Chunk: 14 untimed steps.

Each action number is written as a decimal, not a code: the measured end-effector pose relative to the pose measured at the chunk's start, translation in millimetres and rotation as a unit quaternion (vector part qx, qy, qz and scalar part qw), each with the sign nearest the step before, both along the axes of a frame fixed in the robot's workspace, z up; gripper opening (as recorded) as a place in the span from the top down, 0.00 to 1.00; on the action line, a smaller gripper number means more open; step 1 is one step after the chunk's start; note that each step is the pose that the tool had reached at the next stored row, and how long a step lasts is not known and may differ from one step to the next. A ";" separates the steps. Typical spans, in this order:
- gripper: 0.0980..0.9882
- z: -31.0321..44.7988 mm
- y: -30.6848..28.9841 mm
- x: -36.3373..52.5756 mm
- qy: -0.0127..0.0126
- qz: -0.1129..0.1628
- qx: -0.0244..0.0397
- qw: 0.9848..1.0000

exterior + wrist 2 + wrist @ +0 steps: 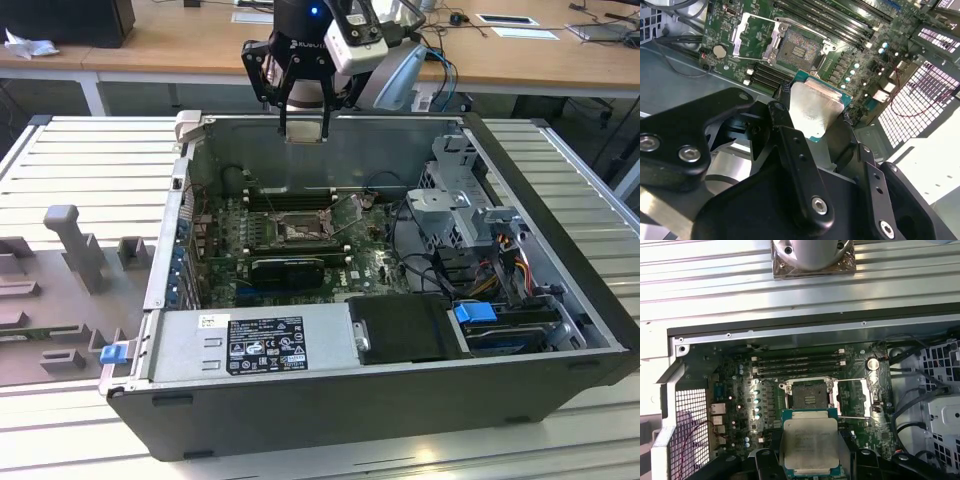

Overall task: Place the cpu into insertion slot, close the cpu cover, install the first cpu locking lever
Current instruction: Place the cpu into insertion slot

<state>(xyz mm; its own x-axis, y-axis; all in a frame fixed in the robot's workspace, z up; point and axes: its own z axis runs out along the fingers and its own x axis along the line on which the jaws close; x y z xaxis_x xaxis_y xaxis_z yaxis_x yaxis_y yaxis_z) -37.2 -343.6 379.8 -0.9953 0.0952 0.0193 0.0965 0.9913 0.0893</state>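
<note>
My gripper [303,128] hangs above the back wall of the open computer case, shut on the cpu [303,137]. In both wrist views the cpu [810,440] [815,106] shows its silver-grey top and thin green rim, pinched at two opposite edges by the black fingers [784,102]. Below it on the green motherboard lies the insertion slot [807,392] [799,50] [298,232], its dark centre bare. The cpu cover [855,397] [752,35] is swung open and lies flat beside the slot. A thin wire lever [850,416] stands off along the cover's edge.
Long black memory slots [797,365] run beside the socket. A black graphics card [288,268] sits in front of the socket, with the power supply [255,345] at the case's near side. Drive cages and cable bundles [470,230] fill the exterior view's right. Grey fixtures [75,245] stand outside the case.
</note>
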 end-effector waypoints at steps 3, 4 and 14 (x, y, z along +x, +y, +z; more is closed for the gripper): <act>0.52 0.0 0.0 0.0 0.000 -0.003 0.000 1.000; 0.52 0.0 0.0 0.0 0.000 -0.003 0.000 1.000; 0.52 0.0 0.0 0.0 0.000 -0.013 0.000 1.000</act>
